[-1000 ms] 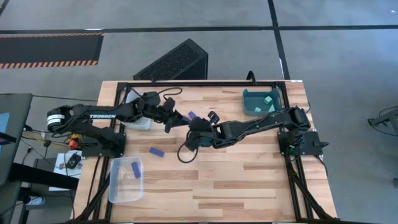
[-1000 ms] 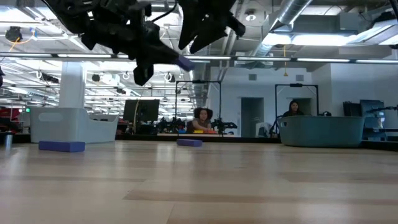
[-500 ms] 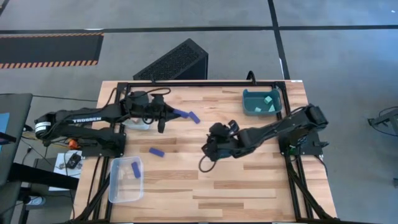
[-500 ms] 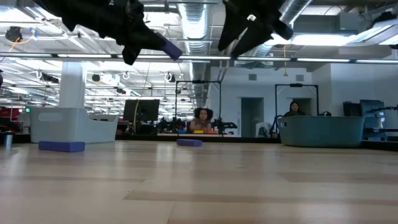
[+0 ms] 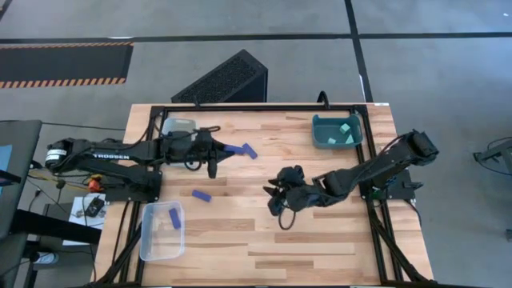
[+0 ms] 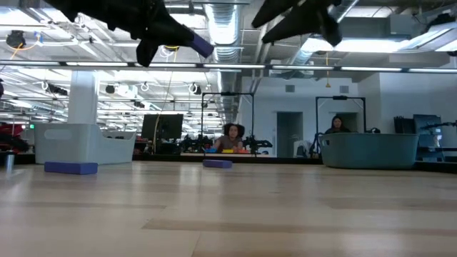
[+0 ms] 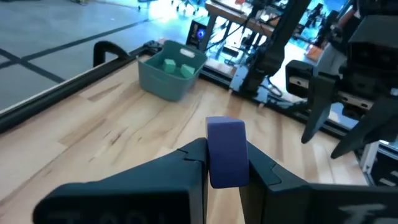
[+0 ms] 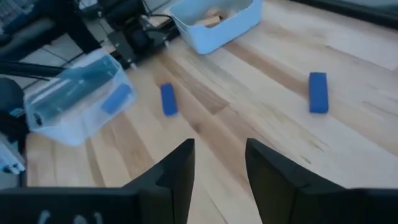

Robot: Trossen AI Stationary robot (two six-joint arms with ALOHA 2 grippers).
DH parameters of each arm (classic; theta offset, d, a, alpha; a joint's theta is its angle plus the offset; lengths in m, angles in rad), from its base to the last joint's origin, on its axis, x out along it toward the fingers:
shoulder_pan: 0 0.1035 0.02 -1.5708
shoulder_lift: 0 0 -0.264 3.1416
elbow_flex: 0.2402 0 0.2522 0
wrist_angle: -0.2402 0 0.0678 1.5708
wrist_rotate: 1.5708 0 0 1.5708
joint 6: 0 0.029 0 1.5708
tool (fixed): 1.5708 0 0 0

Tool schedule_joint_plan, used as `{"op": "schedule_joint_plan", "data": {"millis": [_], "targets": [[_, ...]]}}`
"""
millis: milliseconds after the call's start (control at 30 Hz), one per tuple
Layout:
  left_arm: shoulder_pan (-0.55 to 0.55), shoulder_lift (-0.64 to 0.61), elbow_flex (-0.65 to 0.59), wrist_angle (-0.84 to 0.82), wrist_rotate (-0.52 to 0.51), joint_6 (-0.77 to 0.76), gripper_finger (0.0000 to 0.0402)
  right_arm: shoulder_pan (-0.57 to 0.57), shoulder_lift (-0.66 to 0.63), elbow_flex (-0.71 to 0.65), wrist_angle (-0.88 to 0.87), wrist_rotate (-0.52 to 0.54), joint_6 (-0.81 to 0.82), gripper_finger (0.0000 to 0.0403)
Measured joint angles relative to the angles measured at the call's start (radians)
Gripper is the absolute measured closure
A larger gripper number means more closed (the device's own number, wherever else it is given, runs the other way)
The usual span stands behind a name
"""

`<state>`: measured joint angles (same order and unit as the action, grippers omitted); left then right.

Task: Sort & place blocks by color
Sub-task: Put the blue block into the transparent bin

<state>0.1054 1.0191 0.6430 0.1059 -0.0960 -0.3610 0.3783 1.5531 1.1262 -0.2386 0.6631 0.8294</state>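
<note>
**Blue bar in the left grip, right fingers apart and empty**

Wooden tabletop (image 5: 320,232) fills my overhead view, dark frame around it and grey floor beyond. On my left wrist camera the left gripper (image 7: 222,163) is clamped on a dark blue bar (image 7: 226,151), which stands up between the two fingers; from above I see that bar sticking out of the gripper, held clear of the table near the back left. Just beyond its tip a second blue bar (image 5: 248,150) lies on the wood. The right gripper (image 8: 219,163) has its fingers parted with nothing between them, and it hangs over the middle of the table.

Further out, a third blue bar (image 5: 201,194) lies loose on the left half, near the clear bin (image 5: 147,240) at the front left, which holds one more blue bar (image 5: 174,218). The pale bin (image 8: 214,22) at the back left holds tan pieces (image 8: 208,18). At the back right, the teal bin (image 5: 319,134) holds light cyan cubes (image 5: 345,131). On the low camera I see people seated in the room behind the table.
</note>
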Motion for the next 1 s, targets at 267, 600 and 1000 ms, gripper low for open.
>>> {"op": "schedule_joint_plan", "data": {"millis": [267, 600, 1000], "targets": [[-0.177, 0.0, 0.0, -0.056, -0.085, -0.063, 0.0374, 0.098, -0.039, -0.009, -0.156, 0.111, 0.052, 0.0247], [-0.484, -0.025, 0.154, -0.738, -0.094, -0.275, 0.0374, 0.134, -0.038, -0.203, 0.18, 0.014, 0.124, 0.025], [-0.781, -0.022, 0.198, -1.205, 0.079, -0.677, 0.0374, 0.06, -0.038, -0.214, 0.206, -0.098, 0.034, 0.0267]]}}
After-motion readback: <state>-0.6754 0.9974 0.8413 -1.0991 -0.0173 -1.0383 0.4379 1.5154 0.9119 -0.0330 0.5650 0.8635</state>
